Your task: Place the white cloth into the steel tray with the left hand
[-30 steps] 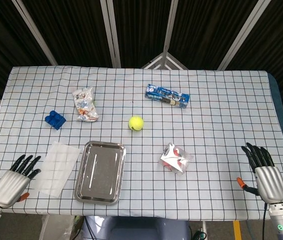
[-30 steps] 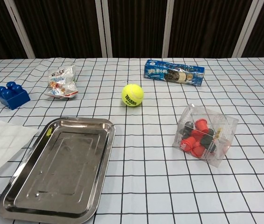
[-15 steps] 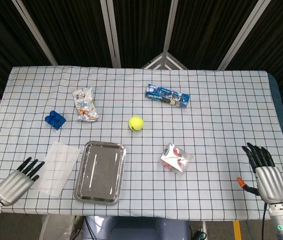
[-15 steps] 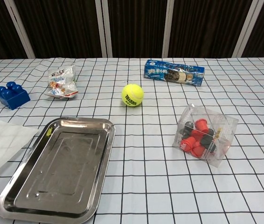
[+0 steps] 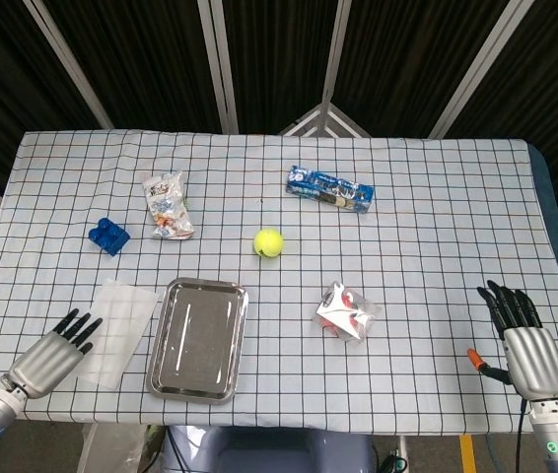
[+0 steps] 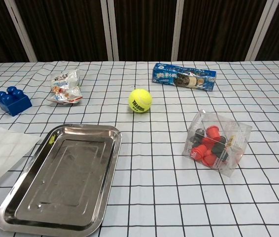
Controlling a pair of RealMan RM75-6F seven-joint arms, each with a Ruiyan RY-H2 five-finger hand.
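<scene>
The left hand sits at the near left corner of the checked tablecloth, its dark fingers straight and spread, holding nothing. The fingertips reach the near edge of the white cloth; whether they touch it cannot be told. The cloth is a thin, flat, translucent rectangle lying just ahead of and to the right of that hand. Directly to its right, almost edge to edge, lies the steel tray, a shallow polished rectangle with rounded corners and a raised rim.

Farther ahead of the left hand are a blue studded block and a crinkled snack packet. A fuzzy yellow tennis ball and a blue biscuit wrapper lie beyond the tray.

The right hand rests at the near right edge, fingers extended and apart, holding nothing. A clear bag of red and black pieces lies well to its left.
</scene>
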